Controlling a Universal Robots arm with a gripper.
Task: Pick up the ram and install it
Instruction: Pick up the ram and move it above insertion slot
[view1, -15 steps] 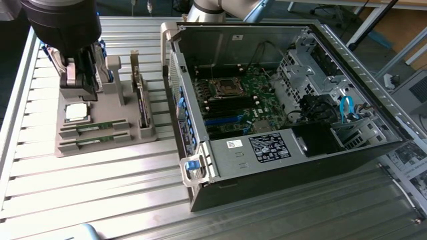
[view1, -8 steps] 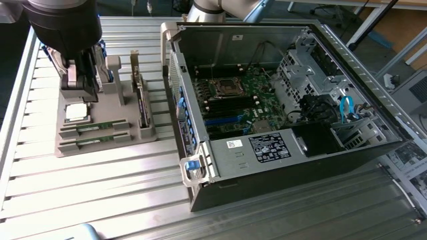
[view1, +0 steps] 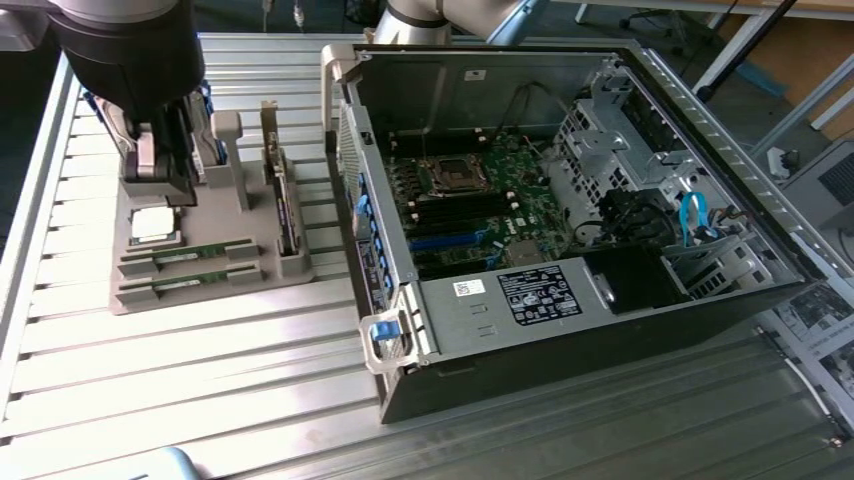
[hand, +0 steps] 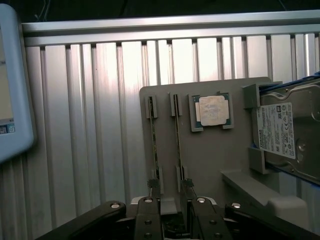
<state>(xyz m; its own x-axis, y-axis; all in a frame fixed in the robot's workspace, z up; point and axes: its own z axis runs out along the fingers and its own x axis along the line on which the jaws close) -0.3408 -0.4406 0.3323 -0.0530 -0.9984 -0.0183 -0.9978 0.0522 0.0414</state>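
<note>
Above the grey tray (hand: 210, 160), my gripper (hand: 170, 184) hangs partly open and empty. The ram (hand: 178, 140) stands edge-up in its slot beside a twin stick (hand: 154, 140), along the tray's edge opposite the hard drive (hand: 290, 135). I judge a clean grasp needs one stick centred and my fingers square to it.

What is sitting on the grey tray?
Two ram sticks, a silver processor chip, a hard drive and an upright card. The robot arm hides the tray's far end in the exterior view.
</note>
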